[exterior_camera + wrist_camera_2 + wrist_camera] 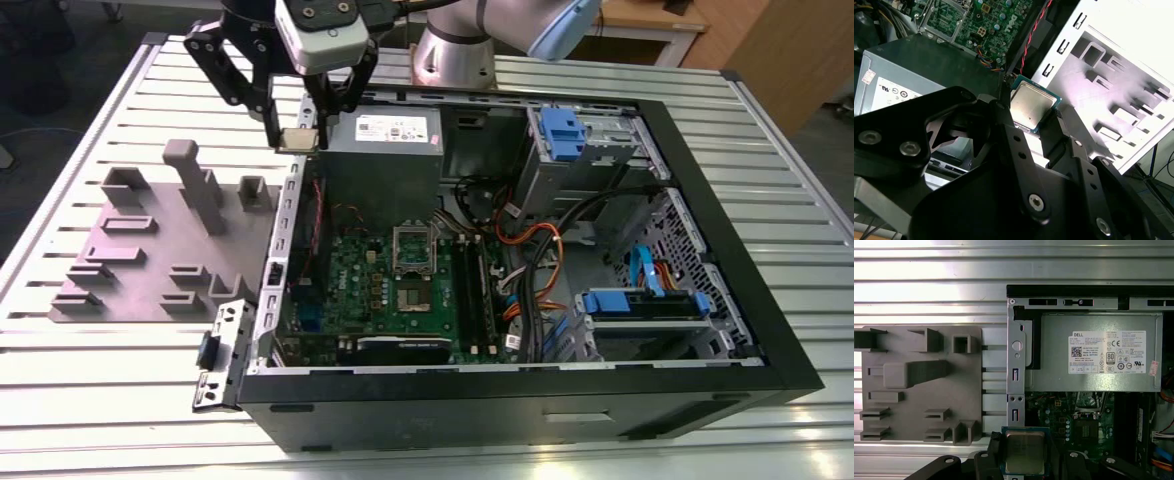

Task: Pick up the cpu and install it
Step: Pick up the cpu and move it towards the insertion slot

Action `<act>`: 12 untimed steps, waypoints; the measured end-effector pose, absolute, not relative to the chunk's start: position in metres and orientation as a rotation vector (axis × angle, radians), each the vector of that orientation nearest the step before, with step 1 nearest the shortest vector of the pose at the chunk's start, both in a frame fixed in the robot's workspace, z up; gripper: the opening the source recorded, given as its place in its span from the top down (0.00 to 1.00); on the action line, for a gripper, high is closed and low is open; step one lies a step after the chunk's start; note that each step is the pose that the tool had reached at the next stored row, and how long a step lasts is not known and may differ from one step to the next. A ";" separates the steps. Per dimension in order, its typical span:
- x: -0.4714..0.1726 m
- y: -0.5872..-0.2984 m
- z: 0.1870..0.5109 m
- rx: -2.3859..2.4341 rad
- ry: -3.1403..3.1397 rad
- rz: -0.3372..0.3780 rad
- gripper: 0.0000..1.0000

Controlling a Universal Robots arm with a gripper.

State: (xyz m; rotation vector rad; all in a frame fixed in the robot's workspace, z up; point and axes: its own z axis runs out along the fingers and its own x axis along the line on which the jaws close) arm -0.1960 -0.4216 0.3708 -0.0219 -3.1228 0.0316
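The jaws pinch the cpu [1031, 106] by two opposite edges, metal top showing. The gripper [296, 138] holds it aloft over the case wall [287, 215], just beside the power supply [384, 130]. In the exterior view the socket frame [414, 250] lies at about five o'clock from the jaws, well apart and, by my judgement, lower.

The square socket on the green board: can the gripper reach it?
Probably yes. The gripper, holding the square silver-topped cpu, hangs over the edge of the open black case; the socket lies uncovered, cables to its side.

Past the tool [296, 138] and power supply [380, 155], the socket [415, 292] lies open beside memory sticks [478, 290] and cables [527, 250].
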 end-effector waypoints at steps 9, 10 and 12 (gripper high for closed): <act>-0.195 -0.422 0.371 -0.022 -3.123 0.032 0.53; -0.194 -0.422 0.371 -0.022 -3.123 0.032 0.53; -0.188 -0.422 0.371 -0.022 -3.123 0.032 0.53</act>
